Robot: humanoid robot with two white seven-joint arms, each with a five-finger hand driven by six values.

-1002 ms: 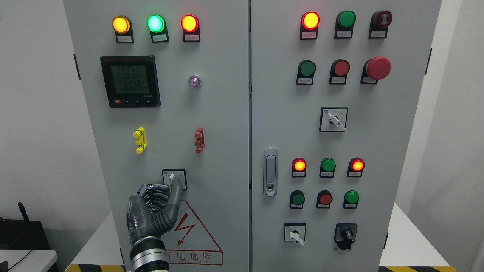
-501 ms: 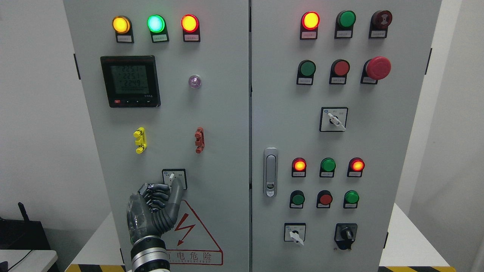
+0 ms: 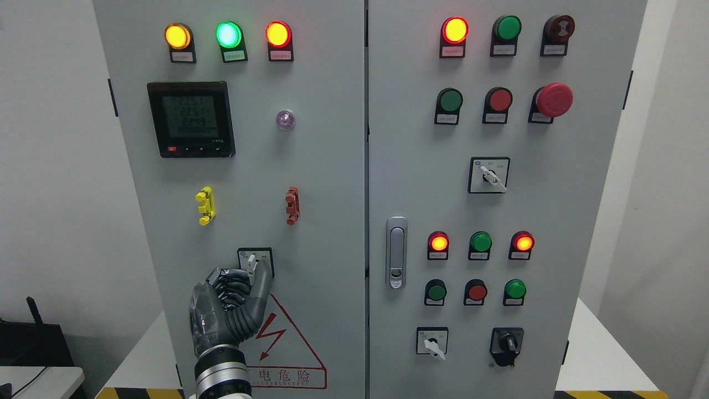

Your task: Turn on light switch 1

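Left hand (image 3: 230,305), fingers clamped on the switch (image 3: 253,262) at the left door's six o'clock, could slip off its small knob mid-twist, leaving it unturned.

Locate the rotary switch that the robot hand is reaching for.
Head view: the rotary switch sits low on the left cabinet door, just above the warning triangle, with the left robot hand at it.

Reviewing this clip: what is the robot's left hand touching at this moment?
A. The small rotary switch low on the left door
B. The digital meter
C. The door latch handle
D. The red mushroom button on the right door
A: the left hand is curled at the rotary switch above the warning triangle, thumb against its white lever.
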